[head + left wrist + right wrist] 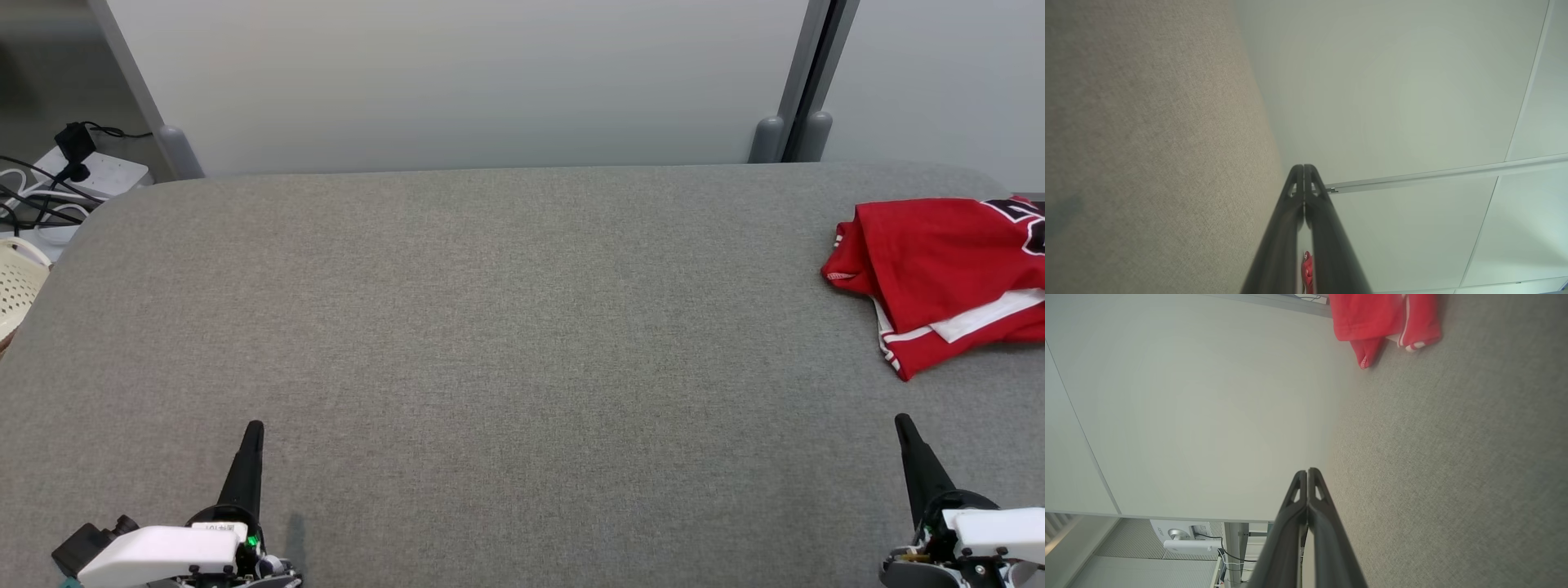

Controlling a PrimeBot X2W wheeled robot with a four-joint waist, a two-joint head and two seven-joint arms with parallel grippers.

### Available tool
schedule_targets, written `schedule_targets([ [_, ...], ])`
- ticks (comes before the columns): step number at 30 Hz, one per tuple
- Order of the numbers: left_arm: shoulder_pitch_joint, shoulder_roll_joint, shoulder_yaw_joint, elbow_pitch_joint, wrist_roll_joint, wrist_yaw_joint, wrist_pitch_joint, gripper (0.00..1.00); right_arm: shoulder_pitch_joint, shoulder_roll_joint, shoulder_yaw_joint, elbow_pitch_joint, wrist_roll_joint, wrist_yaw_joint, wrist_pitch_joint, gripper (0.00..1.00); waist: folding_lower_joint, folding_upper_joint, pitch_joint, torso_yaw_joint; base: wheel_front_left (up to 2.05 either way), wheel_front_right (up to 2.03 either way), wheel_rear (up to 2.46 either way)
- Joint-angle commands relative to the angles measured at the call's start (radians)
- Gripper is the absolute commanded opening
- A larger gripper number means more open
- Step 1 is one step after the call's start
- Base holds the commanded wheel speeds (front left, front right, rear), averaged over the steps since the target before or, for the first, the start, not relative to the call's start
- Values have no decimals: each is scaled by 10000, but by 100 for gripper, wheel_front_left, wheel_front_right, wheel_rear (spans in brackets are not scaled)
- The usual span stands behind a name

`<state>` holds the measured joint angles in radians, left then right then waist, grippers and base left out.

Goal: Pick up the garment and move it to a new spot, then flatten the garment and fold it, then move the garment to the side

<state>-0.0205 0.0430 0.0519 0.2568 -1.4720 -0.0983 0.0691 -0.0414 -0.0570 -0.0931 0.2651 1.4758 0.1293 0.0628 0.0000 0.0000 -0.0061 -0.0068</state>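
The garment (pixel 939 269) is red, with white trim and some dark print. It lies in a loose, folded heap on the table (pixel 490 327). It is far ahead of the right gripper (pixel 902 420) and a bit to that gripper's right, close to the table's right edge. The garment and the gripper are well apart.

The right gripper sits low, near the front edge of the table. Its two dark fingers are pressed tight together and hold nothing. The left gripper (pixel 255 429) sits the same way at the other side, clenched and holding nothing. The garment is far off to its right. In the left wrist view a small bit of red peeks through between the fingers.

The table has a gray cloth top with round corners. The cloth looks flat and smooth. A wide gray stretch lies between the two grippers and ahead of them.

Behind the table stands a pale wall (pixel 457 82) made of big panels, with gray posts (pixel 804 82) between them. Far ahead of the left gripper and off to its left, a white power strip (pixel 106 173) sits past the table's corner, with a black plug (pixel 75 143) and cords. A cream basket (pixel 16 286) with small holes sits at the table's left edge. In the right wrist view, a white box (pixel 1184 539) with a cord sits past the end of the wall.
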Motion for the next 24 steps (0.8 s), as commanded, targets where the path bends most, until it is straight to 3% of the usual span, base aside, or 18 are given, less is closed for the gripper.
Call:
schedule_targets([
  [1,-629,110,366,-207,-299,-137,94,0,-503,-74,103,-249,339,13,127,0,0,0,11,9,0,0,0],
  [11,-865,114,563,-118,-1377,-319,392,0,-652,-6,-107,-209,1377,14,420,0,0,0,90,66,0,0,0],
  [24,-873,107,580,-115,-1399,-324,409,0,-658,8,-130,-207,1391,14,443,0,0,0,92,68,0,0,0],
])
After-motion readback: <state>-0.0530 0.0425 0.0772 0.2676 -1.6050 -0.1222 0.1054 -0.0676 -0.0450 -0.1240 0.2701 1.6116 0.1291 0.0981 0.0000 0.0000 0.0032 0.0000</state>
